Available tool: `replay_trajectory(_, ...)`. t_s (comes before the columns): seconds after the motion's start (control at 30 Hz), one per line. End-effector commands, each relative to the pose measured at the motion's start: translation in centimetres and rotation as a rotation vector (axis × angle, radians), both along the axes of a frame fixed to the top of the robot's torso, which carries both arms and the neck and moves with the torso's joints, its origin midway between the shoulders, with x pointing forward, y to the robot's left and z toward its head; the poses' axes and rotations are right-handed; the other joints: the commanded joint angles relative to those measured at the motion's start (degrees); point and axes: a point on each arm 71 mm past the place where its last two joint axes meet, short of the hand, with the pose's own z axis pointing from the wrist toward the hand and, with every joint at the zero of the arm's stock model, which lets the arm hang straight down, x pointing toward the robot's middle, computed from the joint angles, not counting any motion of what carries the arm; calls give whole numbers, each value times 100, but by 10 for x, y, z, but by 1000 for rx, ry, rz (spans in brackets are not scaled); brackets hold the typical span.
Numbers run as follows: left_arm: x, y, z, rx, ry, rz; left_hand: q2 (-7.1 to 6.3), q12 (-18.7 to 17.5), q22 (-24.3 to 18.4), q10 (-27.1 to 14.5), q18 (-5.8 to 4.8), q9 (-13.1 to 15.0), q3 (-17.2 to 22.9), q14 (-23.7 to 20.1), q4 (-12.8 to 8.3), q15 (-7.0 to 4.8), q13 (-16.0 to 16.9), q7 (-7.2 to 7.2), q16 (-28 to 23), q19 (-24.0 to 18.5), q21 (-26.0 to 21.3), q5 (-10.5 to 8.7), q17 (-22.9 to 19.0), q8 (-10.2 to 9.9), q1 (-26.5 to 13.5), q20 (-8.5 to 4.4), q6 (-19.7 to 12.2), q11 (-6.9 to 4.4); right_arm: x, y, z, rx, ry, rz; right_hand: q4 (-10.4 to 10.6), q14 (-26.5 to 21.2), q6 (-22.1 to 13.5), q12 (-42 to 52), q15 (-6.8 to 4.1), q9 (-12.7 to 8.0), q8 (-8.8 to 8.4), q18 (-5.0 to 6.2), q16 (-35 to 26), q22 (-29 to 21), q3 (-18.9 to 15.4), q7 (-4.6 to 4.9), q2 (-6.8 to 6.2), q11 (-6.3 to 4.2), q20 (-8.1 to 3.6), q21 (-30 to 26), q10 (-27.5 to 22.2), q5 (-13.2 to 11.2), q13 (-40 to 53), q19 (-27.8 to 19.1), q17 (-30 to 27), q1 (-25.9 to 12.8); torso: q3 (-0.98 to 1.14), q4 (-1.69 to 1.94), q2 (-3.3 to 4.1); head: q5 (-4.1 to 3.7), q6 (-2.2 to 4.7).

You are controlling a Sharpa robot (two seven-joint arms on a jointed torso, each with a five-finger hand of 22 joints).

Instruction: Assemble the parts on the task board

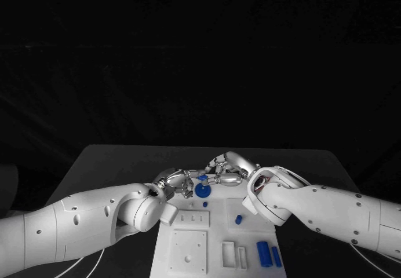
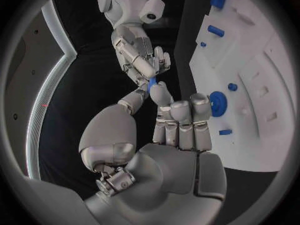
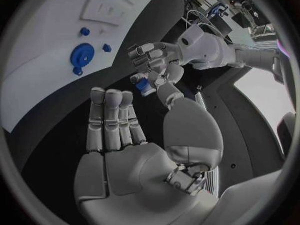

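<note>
Task board [image 1: 190, 255], white plate, lies mid-table on the black table [image 1: 117, 159] and runs from the robot's body out to where the two hands meet. Blue parts on it: a round disc part [image 1: 202, 191] at the far end, a small peg [image 1: 206, 204] just near of it, another short piece [image 1: 238, 219] mid-board, two longer bars [image 1: 268, 255] lying side by side near the robot's-right edge. Board also has raised white blocks and recessed slots.

A small blue part [image 2: 152, 83] sits off the far end of the board, pinched where both hands' fingertips meet. The left hand [image 2: 175, 130] has its thumb on it, its other fingers curled in together beside. The right hand [image 3: 134, 135] has thumb tip at the same piece [image 3: 143, 85], its other fingers straight and together, not wrapped round anything. Looks like a hand-to-hand pass or a regrip; which hand carries the load, cannot tell.

Handling, judged: part looks like rigid plastic, very light, smooth, so likely slippery against metal fingertips and easy to twist or drop in a two-point pinch. Not fragile. Best hold is across its short sides near the middle, leaving one end free to go into a board slot. Board itself is stiff and flat; whether it is fixed down, cannot tell.
</note>
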Motion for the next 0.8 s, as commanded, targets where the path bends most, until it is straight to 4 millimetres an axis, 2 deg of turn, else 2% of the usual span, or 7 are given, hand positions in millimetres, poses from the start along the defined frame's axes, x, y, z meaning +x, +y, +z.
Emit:
replay_trajectory(0.03,-1,-3,1,2,-7,-32,275,-29,-4,-34,55,9,59,-39,-101,-82,-7,40,-20,-26,-32,19,0,39,282,-576,8,-5,-1,2,1,9,-7,12,-1,14,62,30,-45,11,40,85,29,16,55,-2,80,-41,-20,30,9,-34,-2,18,14,0,0,-7,0,4,-10)
replay_trajectory(0.2,-1,-4,1,1,-4,-38,274,-30,-4,-34,55,10,57,-40,-102,-82,-7,40,-20,-27,-32,18,0,39,284,-576,8,-4,-2,3,1,12,-8,20,-4,27,160,41,-71,25,84,85,42,37,157,-33,150,-70,-31,46,33,-142,-10,33,27,55,1,-5,-2,6,-14)
replay_trajectory(0.33,-1,-4,0,0,0,-46,272,-30,-4,-35,54,10,56,-41,-103,-81,-7,40,-20,-27,-32,18,0,39,284,-575,8,-4,-1,2,0,10,-9,17,77,45,342,38,-122,91,174,85,43,60,591,-99,186,-131,-39,54,72,-646,-36,58,38,235,2,-1,0,-2,-21)
replay_trajectory(0.37,-1,-4,0,1,1,-48,272,-30,-4,-35,53,11,55,-41,-103,-81,-7,41,-20,-27,-32,18,0,38,284,-575,7,-4,0,2,0,10,-10,15,100,52,383,39,-132,114,194,85,45,67,734,-109,189,-142,-39,56,81,-720,-42,63,42,290,2,-2,0,-1,-23)
replay_trajectory(0.4,-1,-4,0,1,2,-49,272,-31,-4,-35,53,11,55,-41,-103,-81,-7,41,-20,-27,-32,18,0,38,284,-575,7,-4,0,2,0,10,-11,15,144,60,444,39,-147,141,222,85,48,74,937,-127,198,-160,-40,61,94,-900,-47,73,47,363,2,-3,-1,-2,-24)
replay_trajectory(0.63,-1,-3,-1,2,15,-67,261,-35,-3,-41,47,13,41,-49,-96,-78,-8,44,-24,-32,-33,15,-1,35,274,-572,2,0,0,0,1,11,-18,14,280,100,700,62,-216,257,350,85,85,110,1613,-220,241,-240,-58,117,160,-956,-45,115,82,528,1,-2,1,-9,-39)
replay_trajectory(0.8,-2,-3,-2,5,29,-97,250,-40,-2,-49,43,15,30,-58,-90,-74,-9,48,-27,-39,-35,13,-1,31,267,-569,-4,4,1,-1,0,12,-22,12,286,131,789,90,-248,315,403,85,124,123,1841,-256,294,-275,-78,169,202,-958,-24,143,113,573,0,-2,-1,-18,-42)
